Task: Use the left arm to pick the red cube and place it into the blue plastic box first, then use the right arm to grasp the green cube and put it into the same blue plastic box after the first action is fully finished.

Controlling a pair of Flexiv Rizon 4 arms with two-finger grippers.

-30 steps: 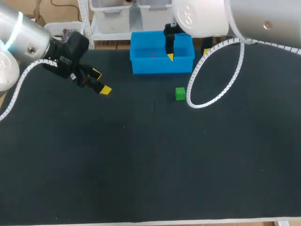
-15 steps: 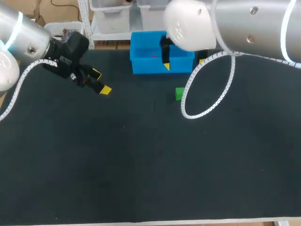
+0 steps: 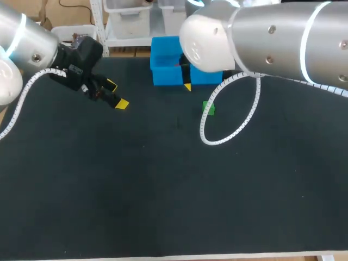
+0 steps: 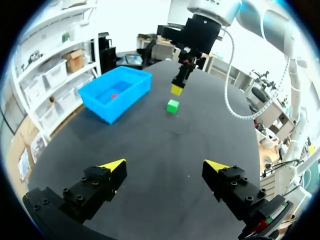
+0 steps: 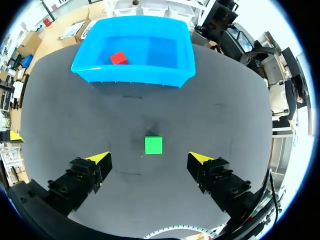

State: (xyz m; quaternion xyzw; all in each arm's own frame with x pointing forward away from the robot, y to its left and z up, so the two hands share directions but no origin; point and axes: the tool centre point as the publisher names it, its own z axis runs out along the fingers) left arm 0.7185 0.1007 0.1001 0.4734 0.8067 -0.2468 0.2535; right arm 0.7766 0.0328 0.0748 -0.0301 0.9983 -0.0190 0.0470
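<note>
Dark matte table (image 3: 163,190), red cube (image 5: 118,58) inside blue plastic box (image 5: 132,75) at its far edge, green cube (image 5: 153,145) nearby on the table, right gripper (image 5: 149,158) spread wide above it, left gripper (image 4: 165,165) wide open, empty, well apart

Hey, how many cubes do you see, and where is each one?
2. The red cube lies inside the blue plastic box; the green cube sits on the table, outside the box and apart from it. None seems hidden.

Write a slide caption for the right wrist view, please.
Open jaws frame the green cube ahead; the red cube lies in the blue plastic box.
</note>
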